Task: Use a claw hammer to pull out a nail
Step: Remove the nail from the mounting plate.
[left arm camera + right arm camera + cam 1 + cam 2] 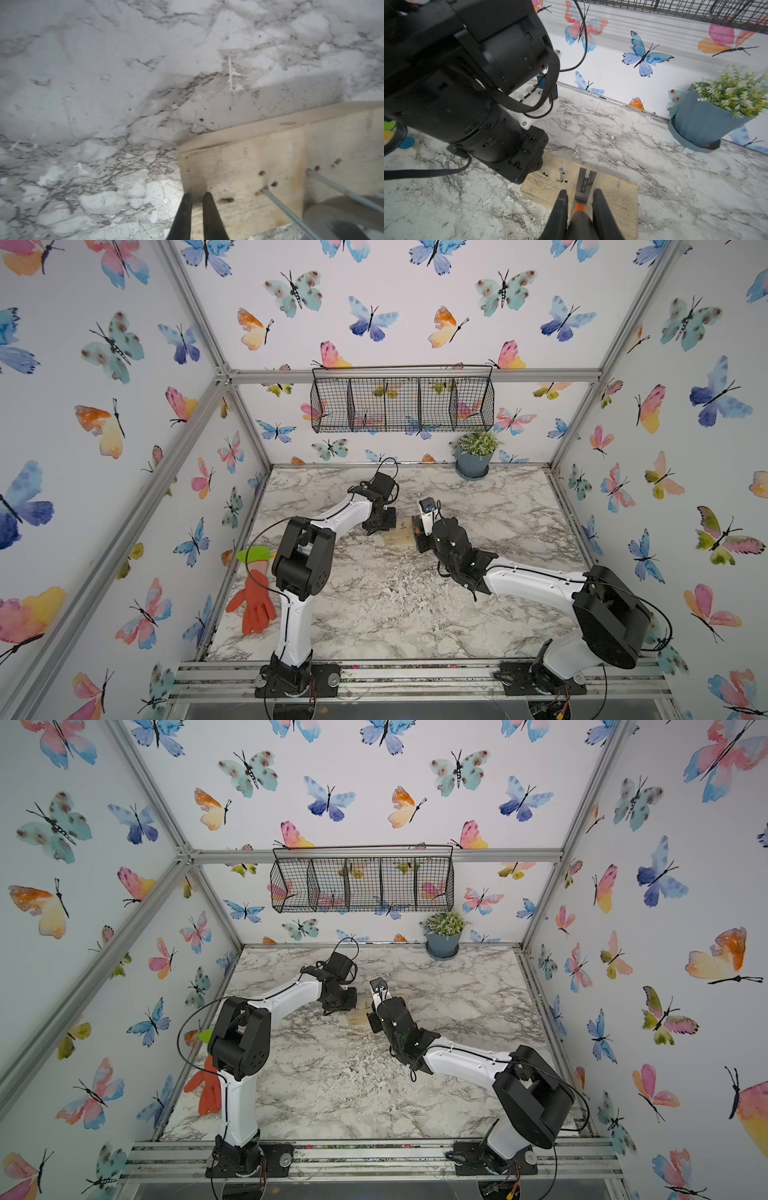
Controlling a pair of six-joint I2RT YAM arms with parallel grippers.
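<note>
R gripper clamps claw hammer, claw round nail, lower centre; L gripper slightly ajar, empty, at wood block edge.

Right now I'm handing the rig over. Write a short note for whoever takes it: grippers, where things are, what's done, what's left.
Right gripper: shut on the claw hammer, just behind its orange neck.
Left gripper: fingers a narrow gap apart, holding nothing, tips at a corner of the wood block.
Things: the block lies flat on the table. The hammer's fork sits around the hooked nail, under its head. The second nail stands free beside it.
Done: hammer in hand, claw hooked on.
Left: lever the nail out, probably with the left gripper steadying the block.
</note>
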